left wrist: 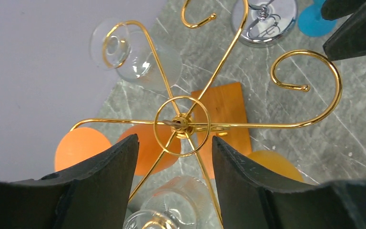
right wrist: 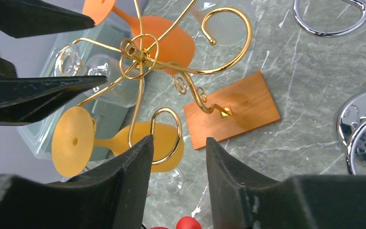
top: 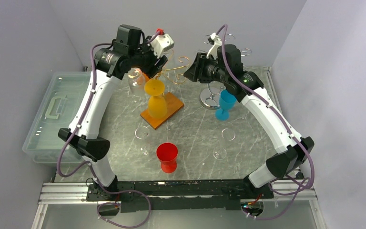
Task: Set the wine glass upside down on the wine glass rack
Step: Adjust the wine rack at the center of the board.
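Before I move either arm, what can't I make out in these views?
1. Top view: chrome rack mostly behind the right arm.
2. Left wrist: lower clear glass cut off by the bottom edge and the fingers.
3. Right wrist: red glass cut by the bottom edge; only a sliver shows.

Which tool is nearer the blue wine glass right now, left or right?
Right. In the top view the right tool sits up and left of the blue wine glass; the left tool is farther left, over the centre of the gold rack.
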Controlling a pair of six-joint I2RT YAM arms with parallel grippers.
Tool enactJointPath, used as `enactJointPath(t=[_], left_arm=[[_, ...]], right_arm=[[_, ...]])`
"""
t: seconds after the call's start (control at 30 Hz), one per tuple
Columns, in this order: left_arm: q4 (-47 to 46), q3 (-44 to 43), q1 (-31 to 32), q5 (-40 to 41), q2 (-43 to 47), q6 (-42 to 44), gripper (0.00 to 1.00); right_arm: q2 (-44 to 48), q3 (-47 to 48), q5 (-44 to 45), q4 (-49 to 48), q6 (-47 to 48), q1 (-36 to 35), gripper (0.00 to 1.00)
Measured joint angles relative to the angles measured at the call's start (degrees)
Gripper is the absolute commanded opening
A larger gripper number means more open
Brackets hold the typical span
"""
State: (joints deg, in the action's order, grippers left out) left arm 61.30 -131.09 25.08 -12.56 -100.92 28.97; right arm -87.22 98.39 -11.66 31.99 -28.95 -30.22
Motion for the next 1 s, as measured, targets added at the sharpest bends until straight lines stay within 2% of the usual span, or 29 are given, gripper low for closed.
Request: enactJointPath(t=[0.57,0.73,1.0], left_arm=[[0.39,0.17,0.63,1.84,-2.1,-3.17,0.52],[-0.17,1.22,0.63,2.84,-2.12,-3.13,0.49],[-0.83,3.41,0.63,3.56,-2.34,-2.91,0.45]], right_arm=[[-0.96,-2.64,-3.91,-4.68,-2.16,0.28,0.21],[-0.94,-5.55,-4.66,-7.61,-3.45,0.28,0.01],[0.74,-9.03,-3.63,-11.56,-6.27,-0.37,0.0]])
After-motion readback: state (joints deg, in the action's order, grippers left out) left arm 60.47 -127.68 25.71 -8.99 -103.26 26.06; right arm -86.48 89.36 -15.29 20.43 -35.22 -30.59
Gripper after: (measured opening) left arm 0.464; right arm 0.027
